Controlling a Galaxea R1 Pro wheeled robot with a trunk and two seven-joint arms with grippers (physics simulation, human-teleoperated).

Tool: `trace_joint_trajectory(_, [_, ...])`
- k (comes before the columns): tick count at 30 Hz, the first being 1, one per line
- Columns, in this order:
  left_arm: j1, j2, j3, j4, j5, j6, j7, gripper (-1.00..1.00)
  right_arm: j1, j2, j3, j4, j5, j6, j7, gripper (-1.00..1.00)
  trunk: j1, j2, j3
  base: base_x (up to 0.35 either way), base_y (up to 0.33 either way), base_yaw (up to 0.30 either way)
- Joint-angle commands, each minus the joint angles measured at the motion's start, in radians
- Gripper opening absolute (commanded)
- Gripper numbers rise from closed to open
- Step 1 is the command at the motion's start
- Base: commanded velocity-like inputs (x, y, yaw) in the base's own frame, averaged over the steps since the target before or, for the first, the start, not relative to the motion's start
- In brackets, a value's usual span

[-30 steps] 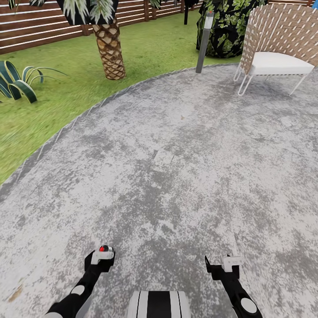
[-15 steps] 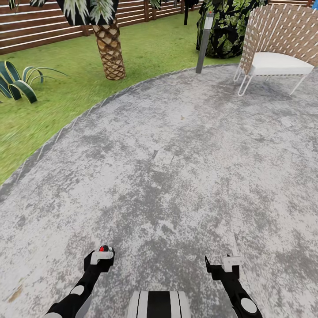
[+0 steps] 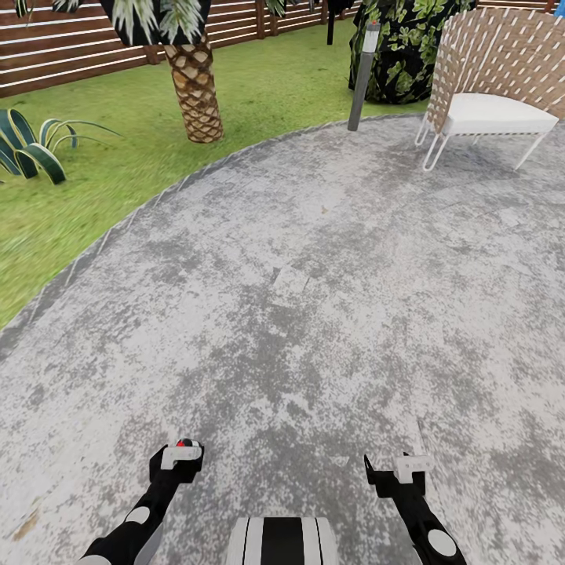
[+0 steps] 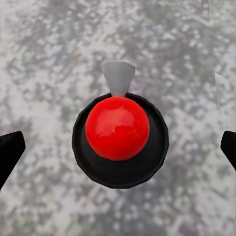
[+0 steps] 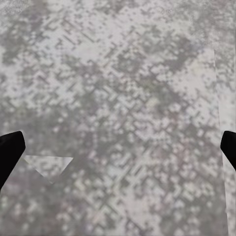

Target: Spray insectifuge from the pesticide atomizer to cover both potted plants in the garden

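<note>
The pesticide atomizer [image 4: 119,142] is seen from above in the left wrist view as a round black body with a glossy red top and a grey nozzle, over the grey paving. It lies midway between the two fingers of my left gripper [image 3: 179,455], which stand wide apart and do not touch it. In the head view its red top [image 3: 185,443] peeks out at that gripper. My right gripper [image 3: 400,469] hangs open over bare paving [image 5: 123,98]. The two potted plants are out of view.
Speckled paving [image 3: 314,275] stretches ahead, bordered by lawn [image 3: 94,188] on the left. A scaly palm trunk [image 3: 194,86], a grey lamp post [image 3: 362,74], a dark broad-leaved bush [image 3: 404,47] and a woven chair [image 3: 490,78] stand ahead. A striped spiky plant [image 3: 31,149] grows far left before the fence [image 3: 71,47].
The red top shows a little less at the left gripper than before. Otherwise nothing has visibly moved.
</note>
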Motion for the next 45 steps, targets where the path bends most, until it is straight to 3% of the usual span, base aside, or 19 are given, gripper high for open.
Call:
trace_joint_trajectory(1, [0.000,0.000,0.001,0.002,-0.003,-0.003,-0.001,1.00,0.000,0.000,0.000,0.000,0.005,-0.002,0.000,1.00,0.000,0.000,-0.001,0.010,0.000,0.000])
trace_joint_trajectory(6, [0.000,0.000,0.000,0.004,-0.003,-0.003,-0.001,1.00,0.000,0.000,0.000,0.000,0.005,-0.003,0.000,1.00,0.000,0.000,-0.001,0.003,0.000,0.000])
trace_joint_trajectory(7, [0.000,0.000,0.000,0.004,-0.003,-0.004,-0.001,-1.00,0.000,0.000,0.000,0.000,0.005,-0.003,0.000,1.00,0.000,0.000,-0.001,0.000,0.000,0.000])
trace_joint_trajectory(30, [0.000,0.000,0.000,-0.006,-0.003,-0.003,-0.001,-1.00,0.000,0.000,0.000,0.000,0.005,-0.003,0.000,1.00,0.000,0.000,-0.001,0.000,0.000,0.000])
trace_joint_trajectory(45, [0.000,-0.001,0.001,-0.009,-0.003,-0.001,-0.001,-1.00,0.000,0.000,0.000,0.000,0.005,-0.002,0.001,1.00,-0.007,0.003,0.057,0.000,0.000,0.000])
